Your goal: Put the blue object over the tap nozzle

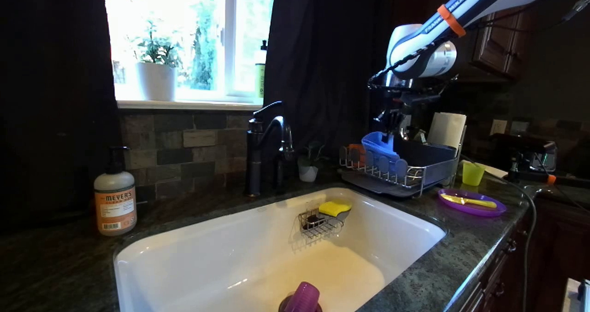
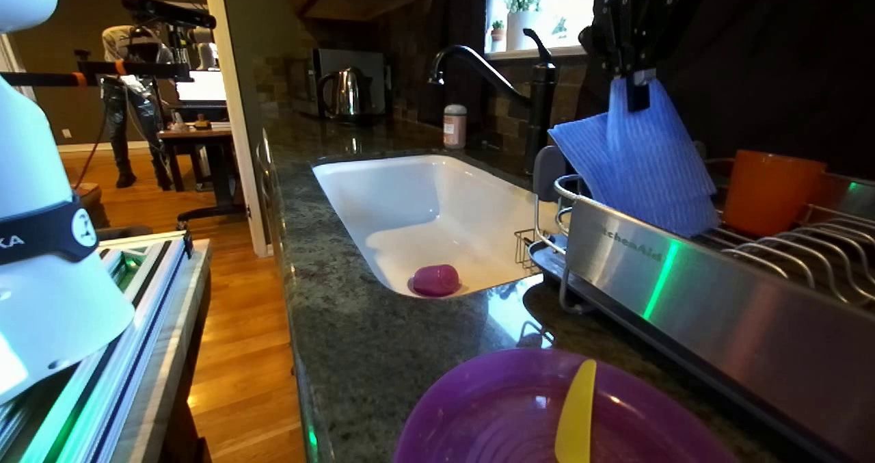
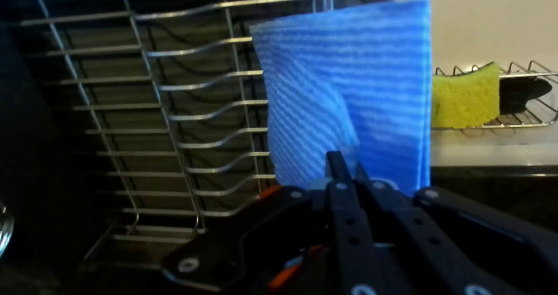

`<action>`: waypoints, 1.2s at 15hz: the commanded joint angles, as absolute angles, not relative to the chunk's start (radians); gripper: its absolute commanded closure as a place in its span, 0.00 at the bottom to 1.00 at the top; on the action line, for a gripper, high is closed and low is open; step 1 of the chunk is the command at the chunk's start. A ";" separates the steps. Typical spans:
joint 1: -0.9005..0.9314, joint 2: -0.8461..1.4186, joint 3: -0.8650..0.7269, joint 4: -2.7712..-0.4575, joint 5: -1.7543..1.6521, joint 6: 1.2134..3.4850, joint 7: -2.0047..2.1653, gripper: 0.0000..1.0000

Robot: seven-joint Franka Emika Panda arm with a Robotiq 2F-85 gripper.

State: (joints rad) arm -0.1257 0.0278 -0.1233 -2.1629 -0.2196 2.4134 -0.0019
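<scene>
The blue cloth (image 2: 649, 162) is folded and hangs at the sink-side end of the dish rack; it also shows in an exterior view (image 1: 379, 147) and in the wrist view (image 3: 383, 77). My gripper (image 2: 639, 94) points down with its fingertips shut on the cloth's upper part, as the wrist view (image 3: 344, 162) also shows. The cloth's lower edge is level with the rack's inside; I cannot tell if it touches the wires. The dark tap (image 1: 254, 157) stands behind the sink, apart from the gripper; its spout arches over the sink in an exterior view (image 2: 478, 59).
The dish rack (image 2: 683, 278) has an orange cup (image 2: 772, 189) in it. The white sink (image 1: 193, 256) holds a purple cup (image 1: 304, 296) and a wire caddy with a yellow sponge (image 1: 335, 207). A soap bottle (image 1: 115, 197), small plant (image 1: 308, 171) and purple plate (image 1: 465, 206) stand around it.
</scene>
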 commanded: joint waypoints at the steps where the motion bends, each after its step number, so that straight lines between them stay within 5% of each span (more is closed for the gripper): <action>1: -0.079 -0.078 -0.079 -2.127 -0.295 2.370 -0.048 1.00; 18: 0.057 0.008 0.079 -1.832 -0.309 2.342 -0.173 1.00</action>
State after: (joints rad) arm 0.0280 -0.0774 0.0501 -1.9648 -0.2758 2.3763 -0.1528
